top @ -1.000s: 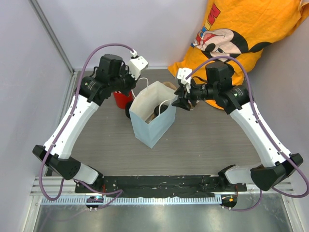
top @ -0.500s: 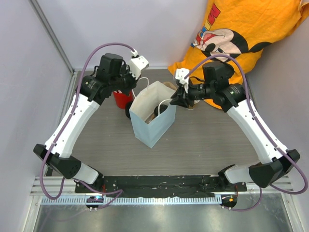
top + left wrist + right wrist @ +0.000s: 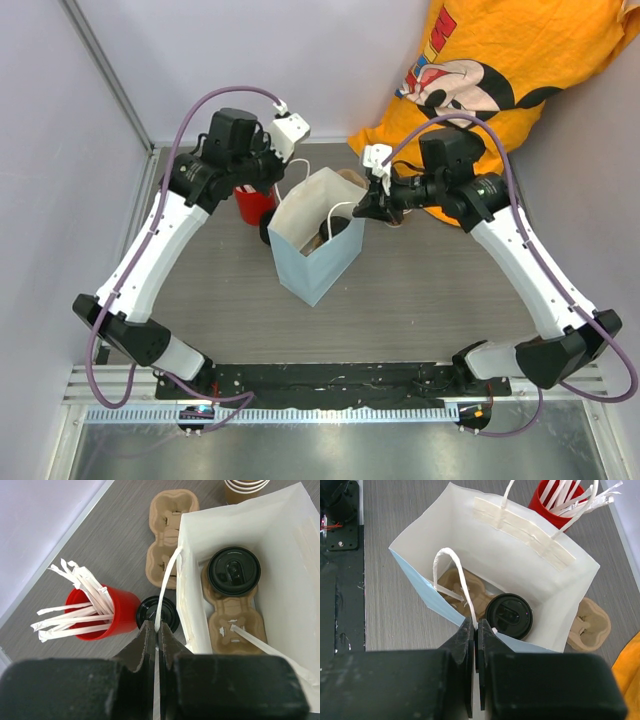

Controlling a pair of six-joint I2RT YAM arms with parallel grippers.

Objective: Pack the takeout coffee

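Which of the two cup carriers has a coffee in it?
The carrier inside the bag: a black-lidded cup sits in it. The other carrier lies empty on the table beside the bag.

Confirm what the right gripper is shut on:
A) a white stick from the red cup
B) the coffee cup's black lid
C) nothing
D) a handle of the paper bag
D: in the right wrist view the right gripper pinches the white handle of the paper bag; the lidded coffee cup sits below it, inside the bag.
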